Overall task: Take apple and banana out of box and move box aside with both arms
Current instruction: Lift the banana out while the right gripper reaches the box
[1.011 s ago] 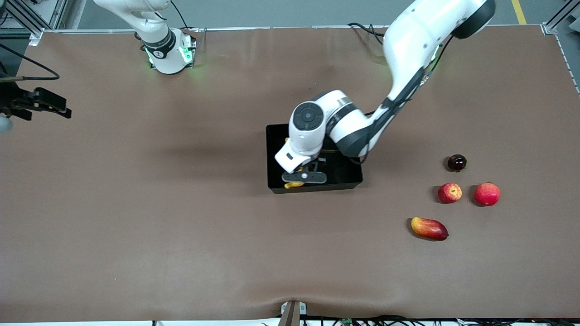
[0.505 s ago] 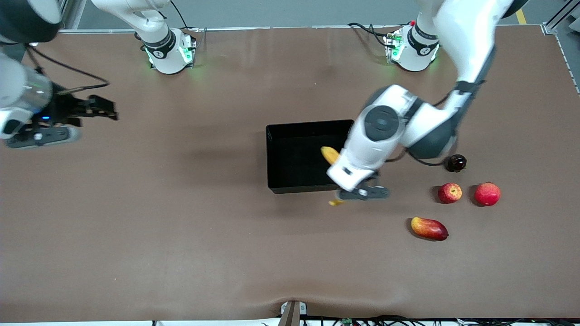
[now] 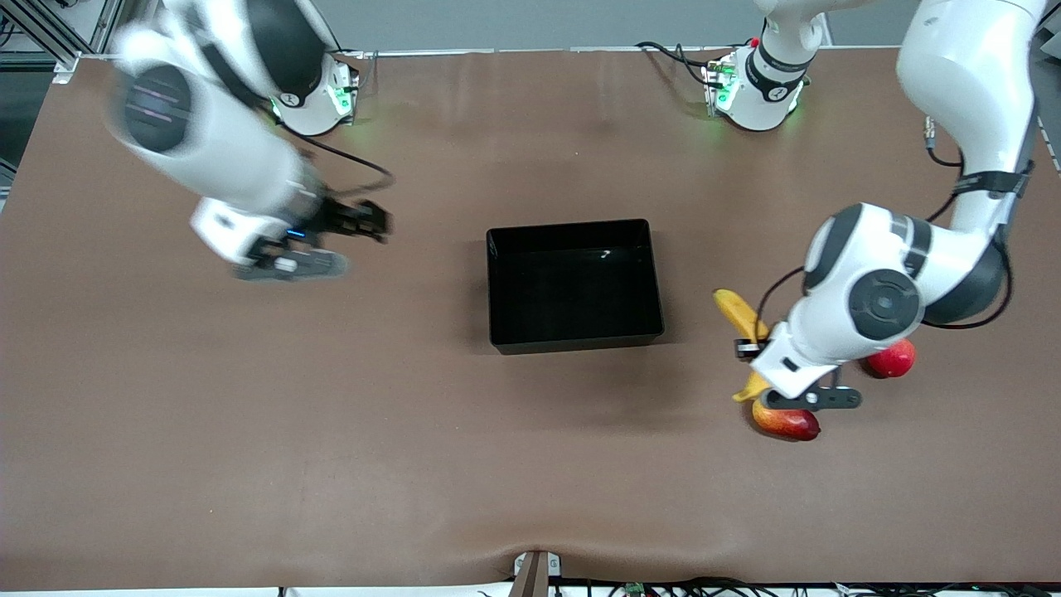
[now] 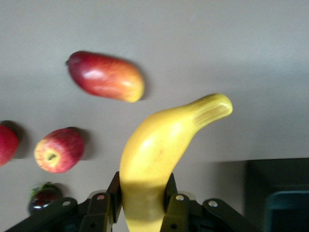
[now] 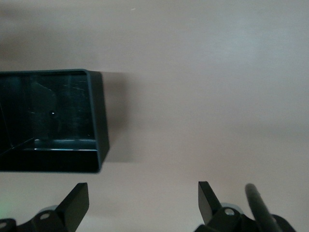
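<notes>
Left tool (image 4: 143,212) clamped on banana (image 3: 740,314), aloft over mango (image 3: 785,420) near the surface's (image 3: 249,431) left-arm end. Right tool (image 5: 143,200) spread apart, aloft beside the box (image 3: 574,340) at mid-surface. Apple (image 4: 59,150) resting near the mango.

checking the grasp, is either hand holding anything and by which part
The left hand grips the banana around its middle, over the table beside the mango. The right hand is open and holds nothing.
</notes>
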Controlling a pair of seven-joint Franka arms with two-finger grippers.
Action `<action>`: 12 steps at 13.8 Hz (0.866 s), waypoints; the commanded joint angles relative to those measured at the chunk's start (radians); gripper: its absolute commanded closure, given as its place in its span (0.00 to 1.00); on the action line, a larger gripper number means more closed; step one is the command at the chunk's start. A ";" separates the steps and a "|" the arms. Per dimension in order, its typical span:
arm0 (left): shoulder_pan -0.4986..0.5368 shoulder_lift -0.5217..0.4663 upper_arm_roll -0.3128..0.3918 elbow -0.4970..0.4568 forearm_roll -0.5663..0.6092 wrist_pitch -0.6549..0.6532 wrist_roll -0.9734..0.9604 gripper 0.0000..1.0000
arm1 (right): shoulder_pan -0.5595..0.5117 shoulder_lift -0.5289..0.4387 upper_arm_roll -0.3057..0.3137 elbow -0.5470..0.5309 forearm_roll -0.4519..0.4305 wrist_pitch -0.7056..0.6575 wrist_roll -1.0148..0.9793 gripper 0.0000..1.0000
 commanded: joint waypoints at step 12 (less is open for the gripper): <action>0.084 -0.453 -0.020 -0.846 -0.001 0.359 0.018 1.00 | 0.226 0.348 -0.016 -0.028 0.009 0.387 0.117 0.00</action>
